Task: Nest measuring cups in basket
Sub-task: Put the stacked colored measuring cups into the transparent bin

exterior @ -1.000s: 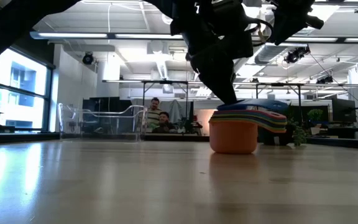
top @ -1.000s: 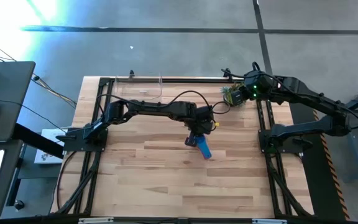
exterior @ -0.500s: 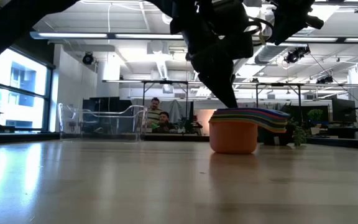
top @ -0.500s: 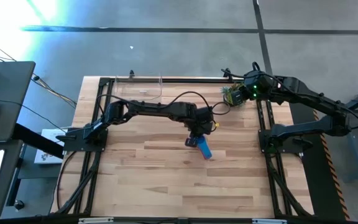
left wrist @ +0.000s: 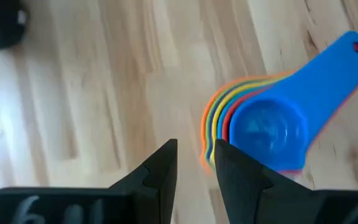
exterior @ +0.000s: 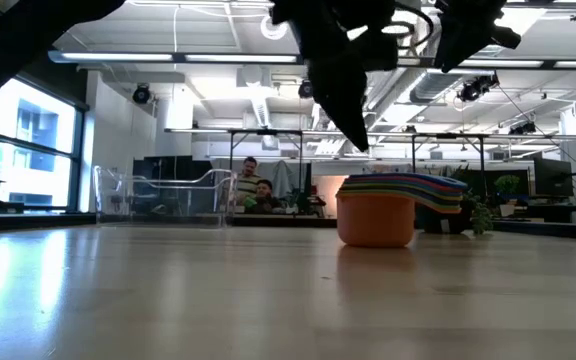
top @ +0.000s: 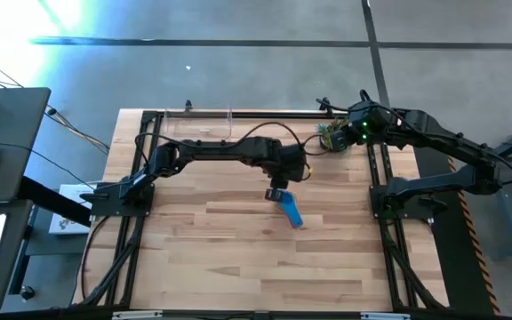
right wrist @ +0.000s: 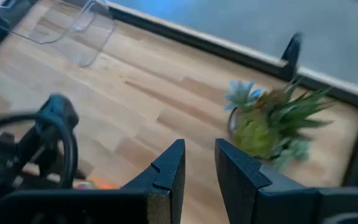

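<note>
Nesting appears complete on the table [top: 203, 258]: the measuring cups [top: 290, 210] sit as one stack at table centre, blue on top, orange outermost at the base in the low view [exterior: 376, 218]. The stack is still on the bare wood, not in the basket [top: 198, 124], which stands well apart near the far edge, toward 11 o'clock from the stack. The step still ahead is therefore judged to be the transfer of the stack. The left gripper [top: 277, 191] hangs just above the stack's 11 o'clock side, clear of it, fingers [left wrist: 160, 174] parted by a narrow gap and holding nothing. The right gripper [top: 338, 135] waits at 1 o'clock by the potted plant [right wrist: 266, 127], its fingers likewise slightly parted and empty. The next move calls for the left gripper to descend, take the stack by rim or handles so that no cup slips out, and carry it toward 11 o'clock over the basket wall.
</note>
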Controlling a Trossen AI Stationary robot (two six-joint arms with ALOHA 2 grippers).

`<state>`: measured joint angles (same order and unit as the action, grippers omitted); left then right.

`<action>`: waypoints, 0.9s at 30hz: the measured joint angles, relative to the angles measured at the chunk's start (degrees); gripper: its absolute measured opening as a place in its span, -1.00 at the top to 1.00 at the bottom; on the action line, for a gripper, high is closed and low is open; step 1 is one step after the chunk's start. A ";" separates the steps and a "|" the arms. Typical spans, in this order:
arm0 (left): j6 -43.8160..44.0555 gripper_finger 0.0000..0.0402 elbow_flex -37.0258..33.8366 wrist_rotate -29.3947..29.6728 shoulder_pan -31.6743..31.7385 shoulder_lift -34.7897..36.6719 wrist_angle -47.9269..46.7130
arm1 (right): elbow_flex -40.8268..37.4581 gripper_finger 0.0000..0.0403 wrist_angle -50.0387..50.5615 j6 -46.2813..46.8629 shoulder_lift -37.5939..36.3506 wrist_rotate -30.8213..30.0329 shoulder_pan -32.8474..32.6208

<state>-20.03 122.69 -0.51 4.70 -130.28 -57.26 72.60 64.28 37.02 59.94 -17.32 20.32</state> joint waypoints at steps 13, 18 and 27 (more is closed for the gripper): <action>10.04 0.52 12.29 -0.52 0.26 1.65 -21.09 | -0.01 0.60 0.23 2.93 -0.02 3.85 -6.21; 18.22 0.52 12.14 -0.48 -0.45 5.92 -24.50 | -0.02 0.60 1.21 4.93 0.11 3.90 -9.76; 31.90 0.52 12.15 4.37 -5.65 14.71 -28.50 | -0.04 0.60 10.12 7.34 3.56 4.06 -17.67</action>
<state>11.87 134.84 3.86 -0.96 -115.57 -85.76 72.55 74.40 44.36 63.50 -13.26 2.65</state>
